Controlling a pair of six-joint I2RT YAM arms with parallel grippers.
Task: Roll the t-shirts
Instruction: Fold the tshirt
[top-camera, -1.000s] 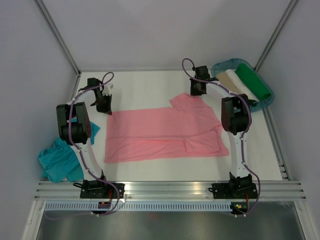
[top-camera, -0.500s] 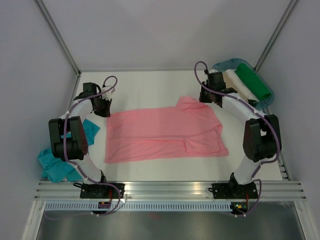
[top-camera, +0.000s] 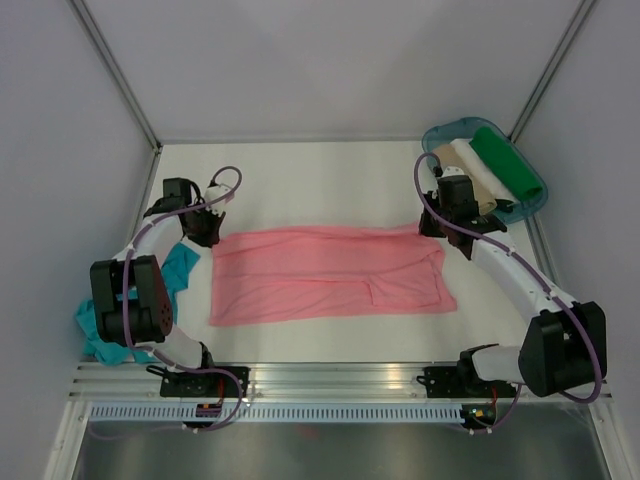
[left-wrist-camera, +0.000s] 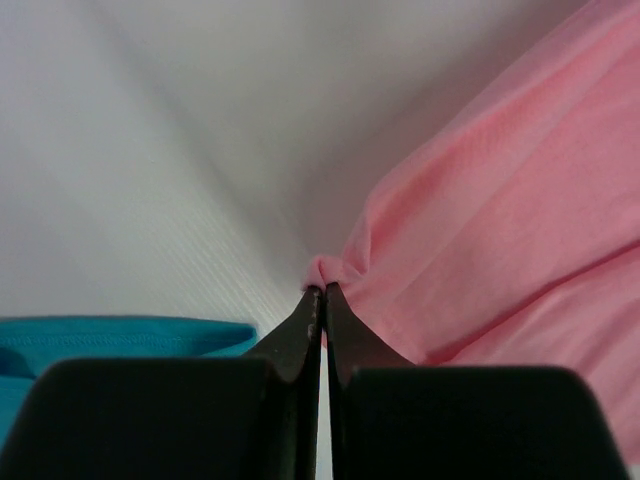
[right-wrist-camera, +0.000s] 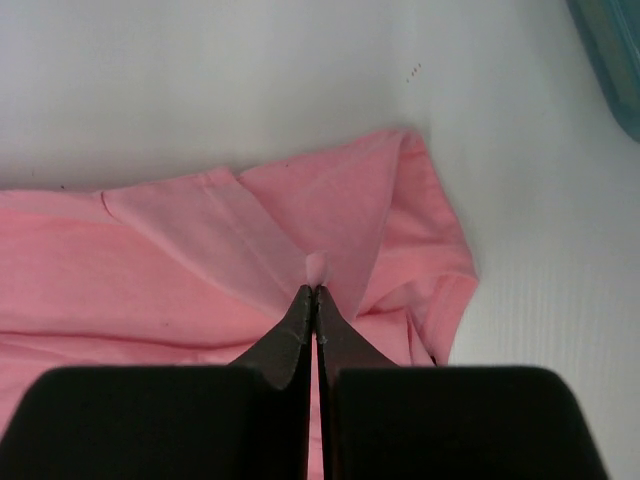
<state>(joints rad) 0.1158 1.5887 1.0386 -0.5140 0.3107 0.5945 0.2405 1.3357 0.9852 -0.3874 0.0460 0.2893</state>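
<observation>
While the teal-blue t-shirt (top-camera: 112, 322) sits crumpled at the near-left of the table (top-camera: 300, 180), the salmon-pink t-shirt (top-camera: 320, 280) lies flat mid-table, folded into a long band. At its far edge we've got the left tool (left-wrist-camera: 322, 292) pinched fully shut on the far-left corner, and the right tool (right-wrist-camera: 313, 292) likewise shut on a small nub by the far-right sleeve. Fabric looks thin, limp and light, so we expect sag and bunching between grips; take hems or corners and keep it taut.
</observation>
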